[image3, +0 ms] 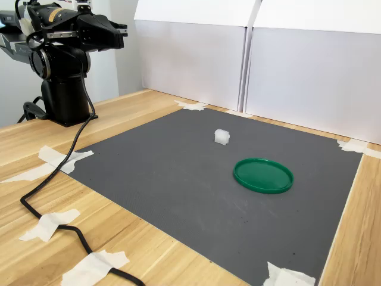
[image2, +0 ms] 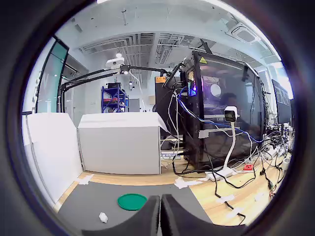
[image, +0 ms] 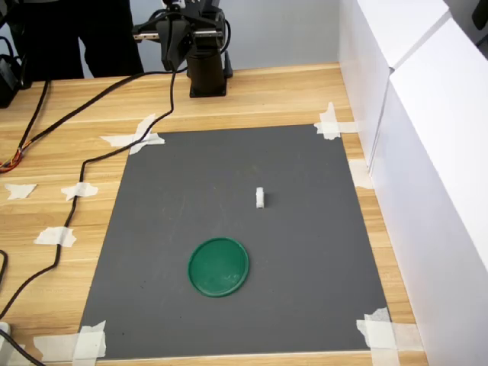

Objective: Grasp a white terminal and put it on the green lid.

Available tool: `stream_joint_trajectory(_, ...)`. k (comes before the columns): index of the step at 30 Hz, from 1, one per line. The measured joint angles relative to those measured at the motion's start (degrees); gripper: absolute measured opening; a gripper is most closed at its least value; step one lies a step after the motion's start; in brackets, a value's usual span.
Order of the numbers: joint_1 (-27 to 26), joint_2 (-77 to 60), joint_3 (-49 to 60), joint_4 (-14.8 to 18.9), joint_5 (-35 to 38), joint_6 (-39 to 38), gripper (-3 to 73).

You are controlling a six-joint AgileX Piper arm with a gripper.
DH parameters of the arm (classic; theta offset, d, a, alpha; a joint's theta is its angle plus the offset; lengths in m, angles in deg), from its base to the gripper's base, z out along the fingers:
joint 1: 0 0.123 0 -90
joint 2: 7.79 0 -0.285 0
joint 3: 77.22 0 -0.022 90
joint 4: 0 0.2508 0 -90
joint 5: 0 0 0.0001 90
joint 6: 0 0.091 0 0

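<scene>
White terminal lies on the grey mat in the first exterior view, apart from the green lid, which sits nearer the camera and slightly toward the first exterior view's left. The arm is folded at the far edge of the bench, its gripper raised well away from both.

In the wrist view, the gripper has its fingers pressed together with nothing between them; the green lid and white terminal rest on the mat beyond.

In the second exterior view, the white terminal sits beyond the green lid, near it but not touching, with white panels behind.
</scene>
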Motion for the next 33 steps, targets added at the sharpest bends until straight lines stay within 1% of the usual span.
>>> stream_joint_trajectory(17,0.00,0.00,-0.12,0.00,0.14,0.00,-1.6)
stream_joint_trajectory(22,0.00,1.57,-4.07,0.00,2.23,0.00,-1.6)
stream_joint_trajectory(25,0.00,5.81,-8.38,0.00,7.30,-0.34,-1.6)
stream_joint_trajectory(26,0.00,7.63,-10.14,0.00,10.10,-0.69,-1.6)
stream_joint_trajectory(33,0.00,22.22,-24.33,-0.18,33.26,-3.01,-1.6)
